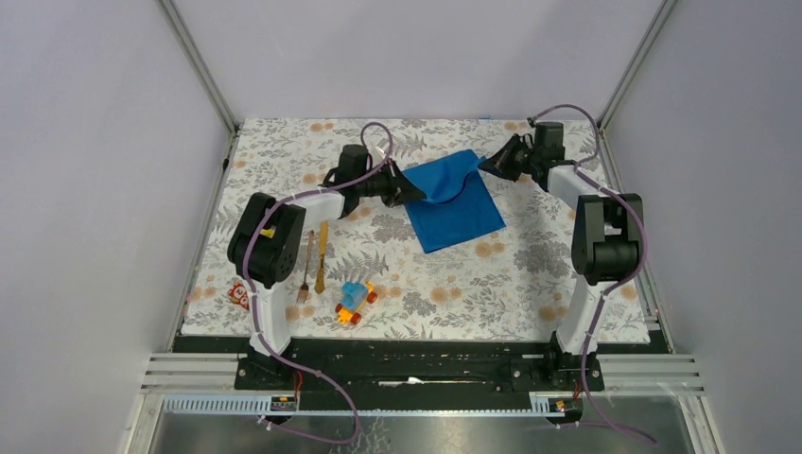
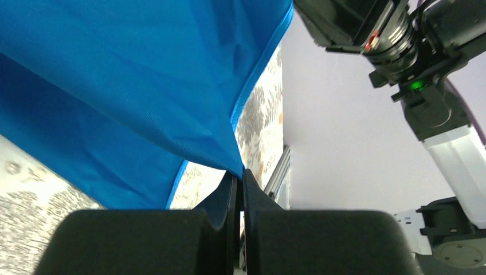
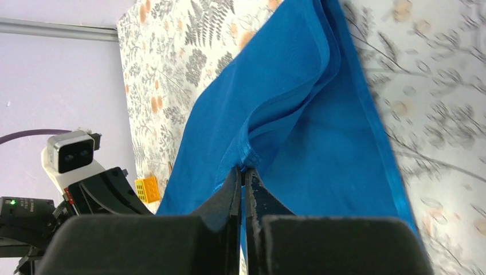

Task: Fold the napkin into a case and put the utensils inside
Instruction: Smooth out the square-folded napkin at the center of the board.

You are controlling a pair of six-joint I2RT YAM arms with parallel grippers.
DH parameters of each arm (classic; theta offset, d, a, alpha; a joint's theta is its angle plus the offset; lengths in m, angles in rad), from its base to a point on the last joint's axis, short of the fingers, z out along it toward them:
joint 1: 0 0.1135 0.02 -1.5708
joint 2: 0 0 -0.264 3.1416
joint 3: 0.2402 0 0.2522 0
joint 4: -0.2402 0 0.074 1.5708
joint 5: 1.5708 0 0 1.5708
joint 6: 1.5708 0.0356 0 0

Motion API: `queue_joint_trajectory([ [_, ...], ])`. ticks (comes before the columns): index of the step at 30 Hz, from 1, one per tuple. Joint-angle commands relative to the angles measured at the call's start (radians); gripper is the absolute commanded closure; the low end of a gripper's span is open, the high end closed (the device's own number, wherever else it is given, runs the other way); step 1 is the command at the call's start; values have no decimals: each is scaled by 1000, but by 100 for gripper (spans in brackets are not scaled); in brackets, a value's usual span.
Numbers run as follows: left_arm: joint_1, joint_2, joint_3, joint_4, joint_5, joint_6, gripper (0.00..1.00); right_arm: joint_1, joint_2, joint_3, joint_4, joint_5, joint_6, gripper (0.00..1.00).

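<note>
The left claw (image 2: 240,175) is pinched tight on a far corner of the bright blue square cloth napkin (image 1: 461,210), its two black fingers pressed together with only the hem between them. The right claw (image 3: 245,171) is likewise clamped on the hem at the napkin's other far corner. Between the two grips the far edge hangs lifted and sags in a shallow curve, while the near part of the napkin lies flat on the flowered table cover (image 1: 530,284).

From each claw the cloth runs inward and down away from the arm bases. As I see it, the coming fold depends on both claws carrying that raised edge level across the napkin toward its near edge.

Well to the left of the napkin lie the slim golden-orange fork (image 1: 305,270) and the slim golden-orange knife (image 1: 322,257), side by side, long axes running near to far. The left arm is plainly the nearer one to them. A small blue-and-orange toy car (image 1: 355,303) sits off the napkin's near-left corner, close to the knife's near end.
</note>
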Motion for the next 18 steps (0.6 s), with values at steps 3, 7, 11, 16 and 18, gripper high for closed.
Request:
queue_joint_trajectory([
  [3,-62,-77,-117,85,-20,24,100,-52,-162,-158,47,-25,-55,100],
  [7,-80,-87,-186,122,-21,7,100,-51,-206,-232,41,-31,-74,100],
  [11,-100,-93,-234,132,-27,10,100,-51,-235,-294,34,-24,-95,100],
  [16,-120,-88,-271,146,-23,6,100,-51,-263,-350,26,-15,-114,100],
  [18,-126,-95,-285,149,-29,9,100,-51,-269,-366,26,-14,-120,100],
])
